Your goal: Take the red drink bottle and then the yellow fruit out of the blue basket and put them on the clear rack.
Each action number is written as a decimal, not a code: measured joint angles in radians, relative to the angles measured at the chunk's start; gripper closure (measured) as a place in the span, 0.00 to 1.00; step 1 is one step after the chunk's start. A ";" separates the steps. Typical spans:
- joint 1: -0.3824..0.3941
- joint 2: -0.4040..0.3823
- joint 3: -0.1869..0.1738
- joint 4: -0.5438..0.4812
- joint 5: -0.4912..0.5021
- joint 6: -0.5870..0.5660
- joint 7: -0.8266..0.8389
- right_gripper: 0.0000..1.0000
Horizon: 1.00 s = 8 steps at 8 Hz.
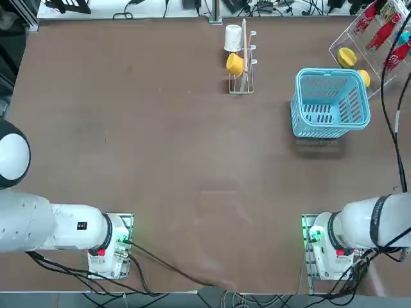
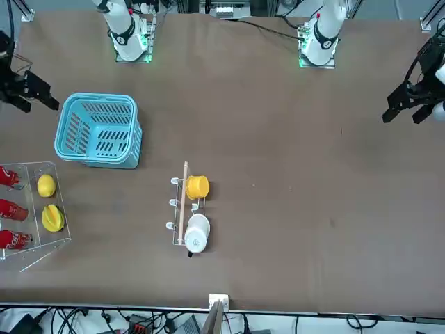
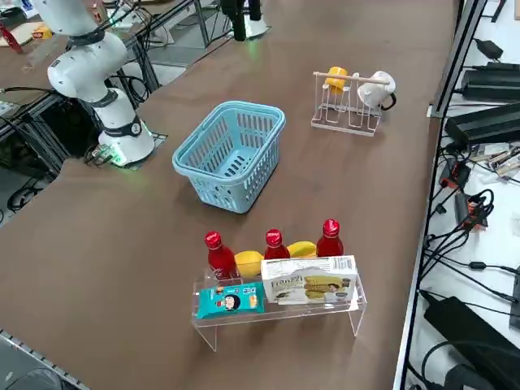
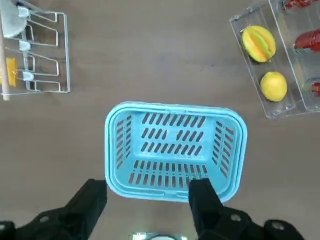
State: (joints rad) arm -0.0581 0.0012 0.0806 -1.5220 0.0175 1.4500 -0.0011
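The right gripper (image 4: 148, 187) hangs with its fingers spread around nothing, likely because both moves are done: the yellow fruit (image 4: 273, 86) sits on the clear rack (image 3: 325, 309), at one o'clock from the blue basket (image 4: 175, 195) in the top view, its lipped shelves checking any roll; which red bottle (image 3: 221, 258) there was the basket's, I can't tell.
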 joint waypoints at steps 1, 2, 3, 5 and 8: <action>-0.008 -0.021 0.020 -0.029 -0.008 0.000 0.007 0.00; -0.015 -0.049 0.025 -0.067 -0.012 0.000 0.008 0.00; -0.022 -0.077 0.019 -0.103 -0.013 0.002 0.010 0.00; -0.025 -0.102 -0.020 -0.138 -0.013 0.028 0.010 0.00; -0.026 -0.103 -0.067 -0.144 -0.012 0.080 0.010 0.00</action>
State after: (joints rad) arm -0.0837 -0.1015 0.0136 -1.6656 0.0058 1.5297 0.0090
